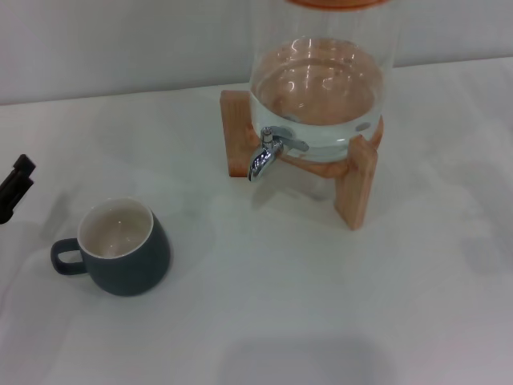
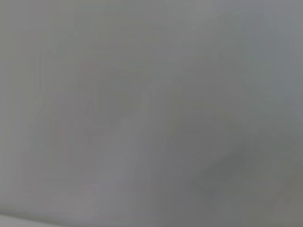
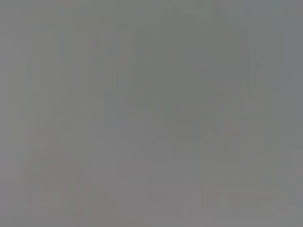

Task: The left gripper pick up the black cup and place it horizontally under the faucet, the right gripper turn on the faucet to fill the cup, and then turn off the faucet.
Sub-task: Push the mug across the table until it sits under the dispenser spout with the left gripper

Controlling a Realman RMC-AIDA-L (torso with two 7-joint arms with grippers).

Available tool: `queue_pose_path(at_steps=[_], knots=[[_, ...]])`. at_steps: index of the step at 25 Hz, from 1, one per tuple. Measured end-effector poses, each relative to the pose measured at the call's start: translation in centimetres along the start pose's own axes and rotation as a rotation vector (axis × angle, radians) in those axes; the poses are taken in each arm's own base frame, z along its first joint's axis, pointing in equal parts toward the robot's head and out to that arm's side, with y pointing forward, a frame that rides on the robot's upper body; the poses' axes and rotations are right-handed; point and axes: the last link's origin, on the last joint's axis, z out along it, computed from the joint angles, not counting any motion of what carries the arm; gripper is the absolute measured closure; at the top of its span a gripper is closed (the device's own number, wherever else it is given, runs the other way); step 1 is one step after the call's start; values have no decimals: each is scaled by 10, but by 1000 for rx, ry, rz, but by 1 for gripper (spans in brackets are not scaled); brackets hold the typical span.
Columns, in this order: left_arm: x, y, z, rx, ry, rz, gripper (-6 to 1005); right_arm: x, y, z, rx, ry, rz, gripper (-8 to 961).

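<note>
The black cup (image 1: 124, 249) stands upright on the white table at the front left, cream inside showing, its loop handle pointing left. At the left edge of the head view, just the black tips of my left gripper (image 1: 16, 186) reach in, left of and slightly behind the cup, apart from it. The chrome faucet (image 1: 265, 152) sticks out from the clear glass water dispenser (image 1: 321, 80) on its wooden stand (image 1: 353, 180) at the back centre. My right gripper is out of view. Both wrist views show only a plain grey surface.
White table (image 1: 264, 305) extends in front of the dispenser and to the right of the cup. A pale wall runs along the back.
</note>
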Motion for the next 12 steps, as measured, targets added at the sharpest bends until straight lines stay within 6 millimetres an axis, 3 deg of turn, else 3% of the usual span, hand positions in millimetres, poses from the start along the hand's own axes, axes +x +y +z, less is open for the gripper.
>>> queue_pose_path(at_steps=[6,12], knots=[[1,-3,-20,22,77,-2,221,1,-1,3,12,8,0,143],[-7,-1,-24,51,87,-32,222,2,-1,7,18,14,0,143]])
